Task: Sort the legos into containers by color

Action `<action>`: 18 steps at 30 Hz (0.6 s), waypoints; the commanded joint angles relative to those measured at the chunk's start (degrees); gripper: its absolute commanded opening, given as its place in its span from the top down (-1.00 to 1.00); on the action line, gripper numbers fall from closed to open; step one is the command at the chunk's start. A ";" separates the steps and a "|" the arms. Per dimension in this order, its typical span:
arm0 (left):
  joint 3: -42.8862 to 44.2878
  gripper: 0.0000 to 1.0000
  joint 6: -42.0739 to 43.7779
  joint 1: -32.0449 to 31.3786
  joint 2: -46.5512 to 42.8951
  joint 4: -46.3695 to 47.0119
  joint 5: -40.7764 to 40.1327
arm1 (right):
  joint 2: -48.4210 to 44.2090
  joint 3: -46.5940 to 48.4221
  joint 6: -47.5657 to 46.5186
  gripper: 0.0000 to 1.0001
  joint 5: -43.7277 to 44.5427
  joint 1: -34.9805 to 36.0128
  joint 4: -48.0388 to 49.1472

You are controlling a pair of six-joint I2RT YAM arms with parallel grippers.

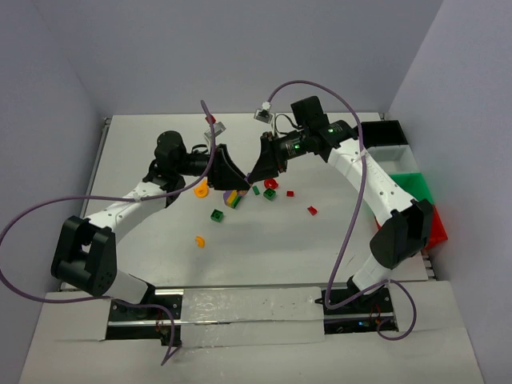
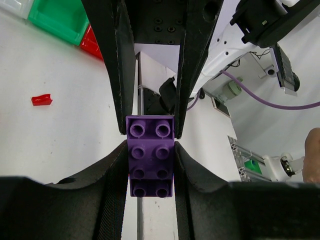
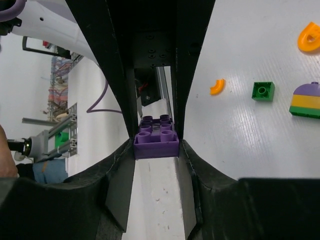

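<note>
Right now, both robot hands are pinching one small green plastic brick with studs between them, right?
Not green. The small studded plastic brick is purple. The left gripper and the right gripper both pinch it between them, and each wrist view shows its purple studs.

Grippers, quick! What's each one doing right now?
Left gripper: closed on the purple brick.
Right gripper: closed on the same purple brick.

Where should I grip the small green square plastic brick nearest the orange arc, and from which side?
Pinch the green square brick across two opposite flat side walls, straight down from above: it sits flat, studs down, sides clear.
</note>
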 commanded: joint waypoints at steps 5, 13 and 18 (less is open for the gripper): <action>4.81 0.22 4.11 -0.33 0.06 -6.51 -1.52 | -0.18 0.97 -1.42 1.00 0.38 0.53 -1.39; 11.26 -0.98 25.79 3.37 -2.80 -37.42 -11.83 | -2.11 0.20 -2.83 1.00 6.26 -8.09 -3.81; 16.40 -0.99 32.28 10.74 -4.25 -48.18 -26.56 | -2.02 2.89 -6.60 1.00 19.43 -20.18 -8.32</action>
